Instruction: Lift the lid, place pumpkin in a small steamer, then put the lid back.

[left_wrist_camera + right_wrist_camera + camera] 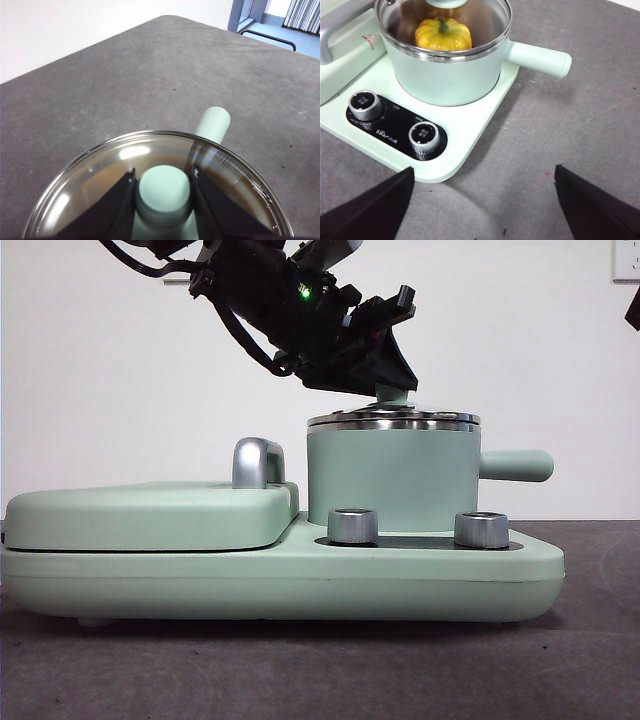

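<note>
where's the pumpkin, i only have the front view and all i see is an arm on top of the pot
Observer: The pumpkin is already inside the small steamer; the right wrist view shows it through the glass.
Operator: is the lid on or off
Observer: The lid sits on the pot's rim, level as far as the views show.
Operator: which arm is that on the knob
Observer: It is the left gripper, with one jaw on each side of the mint-green knob.
Operator: and the other arm
Observer: The right gripper hangs above the table in front of the two dials, jaws wide apart and holding nothing.
</note>
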Available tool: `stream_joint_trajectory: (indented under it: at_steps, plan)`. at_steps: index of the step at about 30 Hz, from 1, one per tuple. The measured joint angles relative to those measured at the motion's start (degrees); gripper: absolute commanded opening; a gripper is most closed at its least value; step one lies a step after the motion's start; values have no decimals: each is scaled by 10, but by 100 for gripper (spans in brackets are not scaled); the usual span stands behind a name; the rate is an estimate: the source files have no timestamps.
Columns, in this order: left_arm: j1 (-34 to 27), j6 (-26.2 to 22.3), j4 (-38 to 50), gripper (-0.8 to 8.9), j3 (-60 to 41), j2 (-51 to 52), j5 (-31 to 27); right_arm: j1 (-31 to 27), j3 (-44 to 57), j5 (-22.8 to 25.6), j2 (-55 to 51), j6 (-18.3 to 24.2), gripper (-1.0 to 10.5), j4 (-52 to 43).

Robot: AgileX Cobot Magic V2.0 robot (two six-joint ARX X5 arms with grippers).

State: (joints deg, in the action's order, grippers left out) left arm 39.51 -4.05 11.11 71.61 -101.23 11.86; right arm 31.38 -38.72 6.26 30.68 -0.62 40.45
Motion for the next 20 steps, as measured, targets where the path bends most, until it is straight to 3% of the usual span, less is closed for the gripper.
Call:
stream_joint_trajectory:
  at_steps: [12,20]
  plan:
    - [0,0,-2,17,1,0,0,0,0,0,0,0,431,0]
    - [1,5,-12,324,1,-1,1,0,0,0,0,0,431,0]
